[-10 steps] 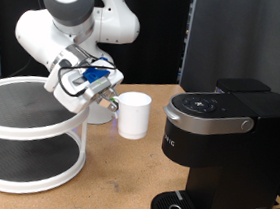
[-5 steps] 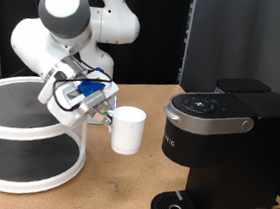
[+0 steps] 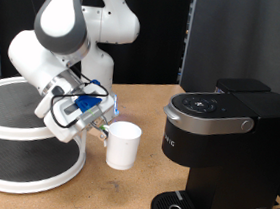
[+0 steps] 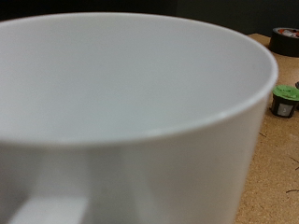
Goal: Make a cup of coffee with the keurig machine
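Exterior view: since the earlier frames the cup [image 3: 123, 145] has been carried lower and further toward the view's left, away from the keurig machine [image 3: 218, 153] and closer to the tiered round stand [image 3: 26, 138]. The gripper [image 3: 105, 130] is closed on the cup at the side facing the arm, and the cup is held upright above the wooden table [image 3: 130, 199]. In the wrist view the cup [image 4: 131, 121] fills nearly the whole picture; a green pod [image 4: 285, 101] lies on the table beyond it.
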Available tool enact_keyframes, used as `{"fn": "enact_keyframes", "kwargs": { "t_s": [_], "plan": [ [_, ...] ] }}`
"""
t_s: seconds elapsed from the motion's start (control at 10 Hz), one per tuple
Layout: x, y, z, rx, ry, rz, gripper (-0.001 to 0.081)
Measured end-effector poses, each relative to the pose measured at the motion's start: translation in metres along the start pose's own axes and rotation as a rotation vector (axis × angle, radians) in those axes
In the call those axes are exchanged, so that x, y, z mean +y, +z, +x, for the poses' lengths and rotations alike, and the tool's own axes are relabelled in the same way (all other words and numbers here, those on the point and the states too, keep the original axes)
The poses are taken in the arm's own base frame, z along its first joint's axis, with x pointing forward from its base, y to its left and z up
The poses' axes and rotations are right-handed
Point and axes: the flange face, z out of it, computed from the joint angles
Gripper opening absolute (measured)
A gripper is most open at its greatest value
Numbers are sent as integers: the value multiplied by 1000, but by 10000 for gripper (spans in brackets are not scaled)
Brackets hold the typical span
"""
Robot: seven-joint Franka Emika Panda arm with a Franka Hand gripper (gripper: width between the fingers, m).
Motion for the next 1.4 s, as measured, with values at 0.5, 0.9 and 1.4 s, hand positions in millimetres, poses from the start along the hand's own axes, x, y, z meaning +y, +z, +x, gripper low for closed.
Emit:
{"fn": "enact_keyframes", "kwargs": {
  "t_s": [0.5, 0.9, 1.4],
  "plan": [
    [16, 16, -16, -5, 6, -16, 64],
    [11, 26, -16, -10, 6, -4, 64],
    [-3, 50, -19, -32, 14, -36, 63]
  ]
}}
